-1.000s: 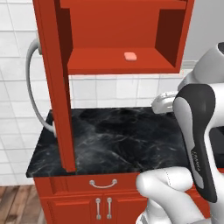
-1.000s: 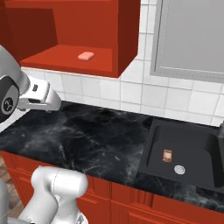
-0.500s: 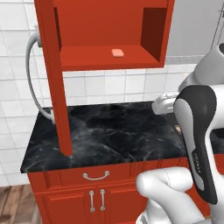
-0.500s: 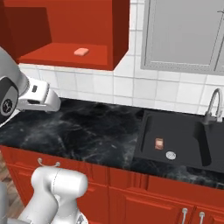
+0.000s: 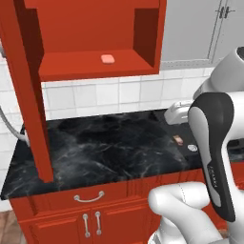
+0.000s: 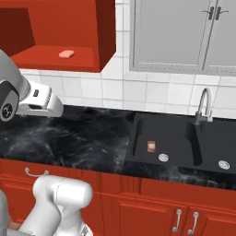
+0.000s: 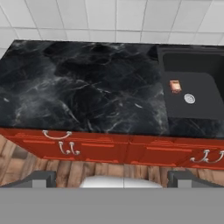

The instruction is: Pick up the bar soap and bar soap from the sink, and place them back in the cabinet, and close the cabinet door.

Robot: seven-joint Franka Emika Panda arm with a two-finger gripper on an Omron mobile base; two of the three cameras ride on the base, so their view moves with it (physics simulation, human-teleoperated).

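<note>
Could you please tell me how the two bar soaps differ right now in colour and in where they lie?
The pink bar soap is salmon-coloured and rounded; the brown bar soap is darker and blockier. The pink one lies on the shelf of the open red cabinet; the brown one lies in the sink, beside the drain. Both lie flat and untouched.

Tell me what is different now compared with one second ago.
The base drove right, toward the sink, so the whole view shifted; nothing was taken or let go. Unchanged: pink soap on the cabinet shelf, brown soap in the sink, cabinet door open.
</note>
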